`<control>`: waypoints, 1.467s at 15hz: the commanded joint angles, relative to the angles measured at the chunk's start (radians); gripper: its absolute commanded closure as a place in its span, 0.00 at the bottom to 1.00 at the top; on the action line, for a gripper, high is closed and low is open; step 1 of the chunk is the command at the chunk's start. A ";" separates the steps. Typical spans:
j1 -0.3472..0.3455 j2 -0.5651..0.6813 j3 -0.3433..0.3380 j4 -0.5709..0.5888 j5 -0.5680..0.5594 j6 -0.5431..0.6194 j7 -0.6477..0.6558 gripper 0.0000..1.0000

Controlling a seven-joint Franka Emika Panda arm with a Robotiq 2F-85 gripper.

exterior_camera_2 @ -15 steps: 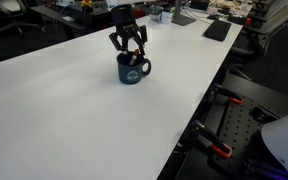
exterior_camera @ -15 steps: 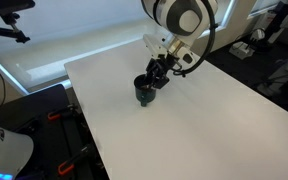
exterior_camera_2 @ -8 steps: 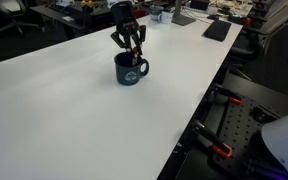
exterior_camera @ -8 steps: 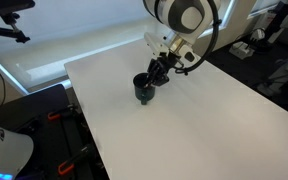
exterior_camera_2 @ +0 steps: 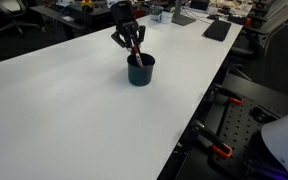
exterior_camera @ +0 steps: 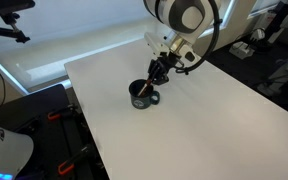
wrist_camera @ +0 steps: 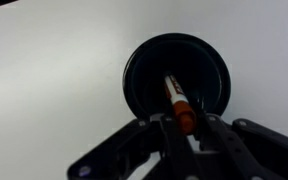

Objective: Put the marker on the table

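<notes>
Arm (exterior_camera: 180, 22) angled down over table (exterior_camera: 209, 125), claw (exterior_camera_2: 132, 41) clamped on marker (wrist_camera: 174, 95), marker pointing into dark cup (exterior_camera_2: 141, 74)

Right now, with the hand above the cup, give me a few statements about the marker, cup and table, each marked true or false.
1. The hand is shut on the marker. True.
2. The marker lies flat on the table. False: it is held in the hand, pointing down at the mouth of the cup.
3. The cup stands upright on the table. True.
4. The marker is blue. False: it shows reddish-orange.
</notes>
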 commanded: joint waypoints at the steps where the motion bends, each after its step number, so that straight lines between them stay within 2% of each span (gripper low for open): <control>1: 0.007 0.004 -0.006 -0.001 -0.010 -0.002 0.016 0.95; 6: 0.005 -0.052 -0.023 -0.049 -0.015 0.021 0.035 0.95; 16: 0.005 -0.318 -0.081 -0.215 -0.078 0.056 0.168 0.95; 22: -0.011 -0.385 -0.088 -0.285 -0.112 0.056 0.199 0.95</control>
